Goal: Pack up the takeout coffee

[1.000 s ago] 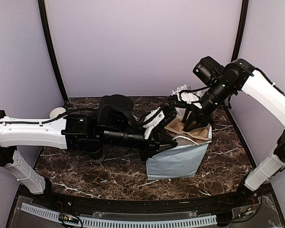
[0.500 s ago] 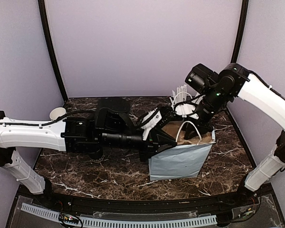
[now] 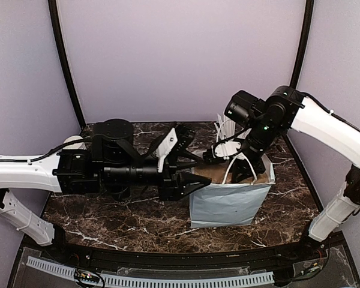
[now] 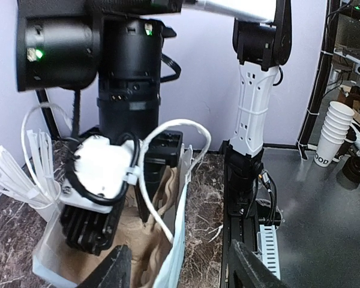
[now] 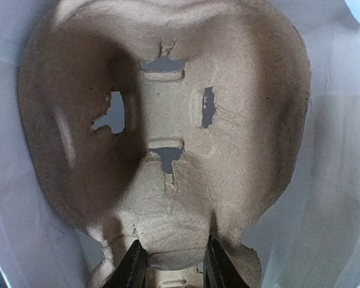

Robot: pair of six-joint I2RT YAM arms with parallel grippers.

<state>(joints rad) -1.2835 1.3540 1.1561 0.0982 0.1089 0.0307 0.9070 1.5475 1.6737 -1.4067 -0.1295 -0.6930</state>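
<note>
The takeout coffee is partly in view, a dark cup on the table under my left arm. A pale blue paper bag [image 3: 228, 204] stands upright at mid-table, its white cord handle [image 4: 168, 129] arching over the mouth. My right gripper [image 5: 173, 265] reaches down into the bag and is shut on a ridge of a brown pulp cup carrier [image 5: 168, 120]. My left gripper [image 3: 183, 183] hangs at the bag's left rim with its fingers wide open. In the left wrist view the bag's thin wall [image 4: 175, 252] runs between them, touched by neither.
A white cup of white sticks [image 3: 225, 129] stands just behind the bag. A lone white cup [image 3: 72, 143] sits at the back left, behind my left arm. A stack of white cups [image 4: 333, 135] stands on a grey surface beyond the right arm's base [image 4: 246, 180].
My left gripper has opened and drawn back slightly, still at the bag's left rim. My right arm has sunk deeper into the bag with the carrier, and the bag now stands squarer.
</note>
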